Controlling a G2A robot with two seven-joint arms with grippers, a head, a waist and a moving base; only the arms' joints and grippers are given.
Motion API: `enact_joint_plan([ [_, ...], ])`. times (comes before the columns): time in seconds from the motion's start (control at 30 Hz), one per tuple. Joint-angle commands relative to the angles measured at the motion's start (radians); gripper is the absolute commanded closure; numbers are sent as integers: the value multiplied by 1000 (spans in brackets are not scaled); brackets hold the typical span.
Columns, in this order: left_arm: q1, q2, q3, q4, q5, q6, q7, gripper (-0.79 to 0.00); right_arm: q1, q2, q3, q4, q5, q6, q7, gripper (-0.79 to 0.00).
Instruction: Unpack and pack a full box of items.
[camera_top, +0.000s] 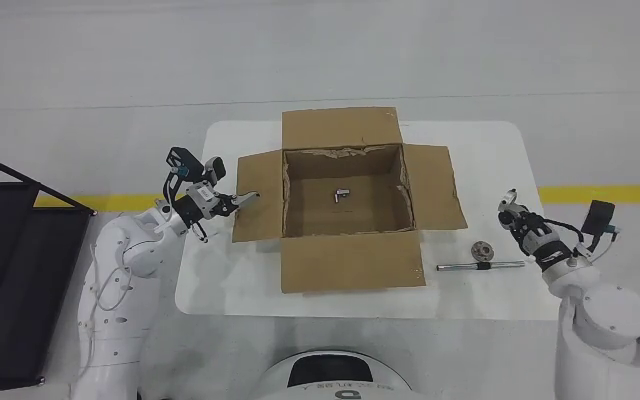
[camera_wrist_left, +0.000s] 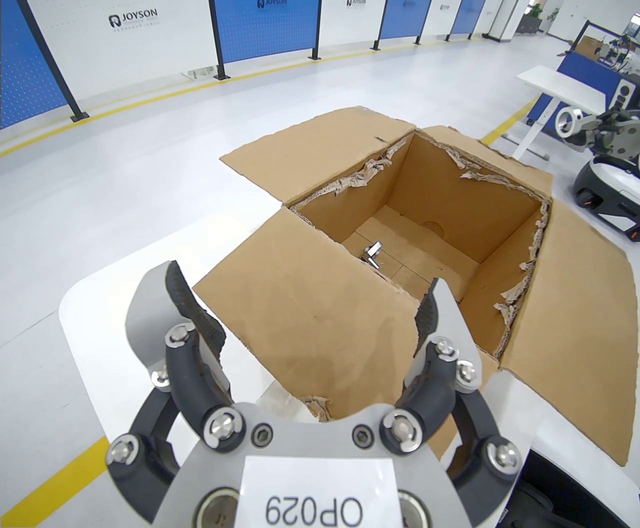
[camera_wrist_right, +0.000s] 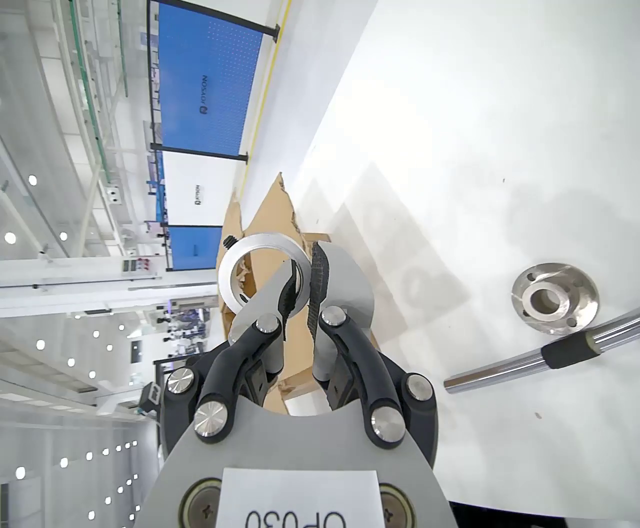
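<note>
Left gripper (camera_top: 240, 197), seen from the top, hangs just beside the outer edge of one side flap of the cardboard box (camera_top: 340, 262), which sits mid-table with all four flaps folded out flat. One small metal part (camera_top: 343, 192) lies on the box floor. Beyond the opposite flap, the right gripper (camera_top: 510, 212) is over the table (camera_top: 470, 150), near a round flange (camera_top: 482, 249) and a steel rod (camera_top: 480, 266) that lie just beside each other. Both look already unpacked and laid clear of the flaps.

From the left wrist, the fingers (camera_wrist_left: 195, 305) stand wide apart and hold nothing, aimed across the flap toward the box mouth. Torn cardboard lining fringes the rim. The small metal part (camera_wrist_left: 372, 250) lies deep, near the middle of the floor, with open room around it. I judge the walls and the flap edge to be what a reach inside must clear.

From the right wrist, the fingers (camera_wrist_right: 340, 280) are clamped on a metal ring (camera_wrist_right: 235, 272), which appears to be held off the tabletop. It is probably meant to go beside the flange (camera_wrist_right: 555, 299) and rod (camera_wrist_right: 540, 361), where white surface lies free.
</note>
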Motion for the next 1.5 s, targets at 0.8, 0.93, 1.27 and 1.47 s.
enact_joint_plan([
  [0.8, 0, 0, 0, 0, 0, 0, 0, -785, 319, 26, -585, -43, -574, 37, 206, 0],
  [0.93, 0, 0, 0, 0, 0, 0, 0, -785, 460, 16, -763, 122, -735, 115, 211, 0],
  [1.27, 0, 0, 0, 0, 0, 0, 0, -785, 562, 3, -901, 239, -851, 187, 253, 0],
  [1.47, 0, 0, 0, 0, 0, 0, 0, -785, 586, -2, -940, 274, -887, 204, 264, -231],
])
